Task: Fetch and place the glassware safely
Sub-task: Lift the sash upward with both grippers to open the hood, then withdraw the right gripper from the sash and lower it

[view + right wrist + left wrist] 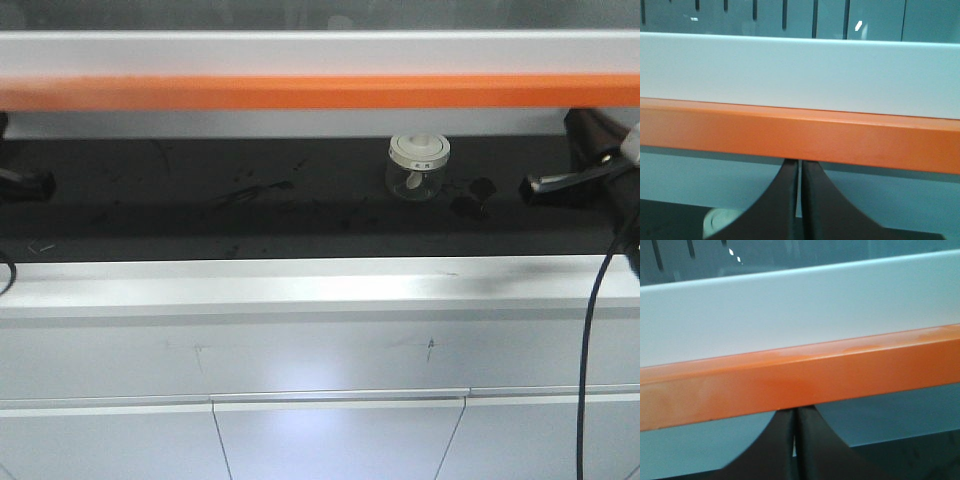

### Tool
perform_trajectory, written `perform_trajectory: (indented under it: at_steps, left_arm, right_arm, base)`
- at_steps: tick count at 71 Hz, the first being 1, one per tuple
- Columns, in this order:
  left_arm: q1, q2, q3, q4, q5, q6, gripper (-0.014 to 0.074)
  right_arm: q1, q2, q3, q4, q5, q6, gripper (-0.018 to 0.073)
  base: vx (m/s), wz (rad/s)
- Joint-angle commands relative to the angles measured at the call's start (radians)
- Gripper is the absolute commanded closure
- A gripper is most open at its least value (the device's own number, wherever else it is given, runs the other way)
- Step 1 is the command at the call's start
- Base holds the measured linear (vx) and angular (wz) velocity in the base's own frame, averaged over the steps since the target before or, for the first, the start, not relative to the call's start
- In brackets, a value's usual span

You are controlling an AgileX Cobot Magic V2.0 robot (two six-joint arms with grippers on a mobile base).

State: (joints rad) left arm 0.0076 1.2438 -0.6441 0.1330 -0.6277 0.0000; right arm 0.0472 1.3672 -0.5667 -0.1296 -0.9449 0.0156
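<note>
The glassware point(418, 167), a small squat clear jar with a cream-white knobbed lid, stands upright on the black shelf surface point(200, 220), right of centre. My right gripper point(532, 188) hovers well above the surface, to the jar's right, shut with nothing held. My left gripper point(42, 183) is at the far left edge, far from the jar, also shut and empty. In the right wrist view the dark fingers point(785, 200) nearly touch, and part of the jar lid point(715, 222) peeks out at the lower left. The left wrist view shows fingers point(780, 445) pressed together and no jar.
An orange beam point(320, 92) under a white rail crosses just above the shelf opening, close over both grippers. A white ledge point(300, 285) borders the front of the shelf, with cabinet doors below. A dark cable point(592, 330) hangs at the right. Small dark scraps point(478, 192) lie beside the jar.
</note>
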Motion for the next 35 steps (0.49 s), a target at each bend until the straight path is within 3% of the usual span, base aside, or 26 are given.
perform_trajectory:
  at_steps: [1, 35]
  left_arm:
    - [-0.004, -0.078, -0.068, -0.029, -0.161, 0.0, 0.0603]
    - [-0.004, -0.154, -0.067, -0.029, -0.086, 0.0, 0.0603]
  right_arm:
    - [0.0, -0.068, -0.045, -0.011, -0.068, -0.003, 0.056]
    - [0.0, -0.098, -0.045, -0.011, -0.026, 0.036, 0.056]
  base:
    - [0.0, 0.0]
    - [0.0, 0.0]
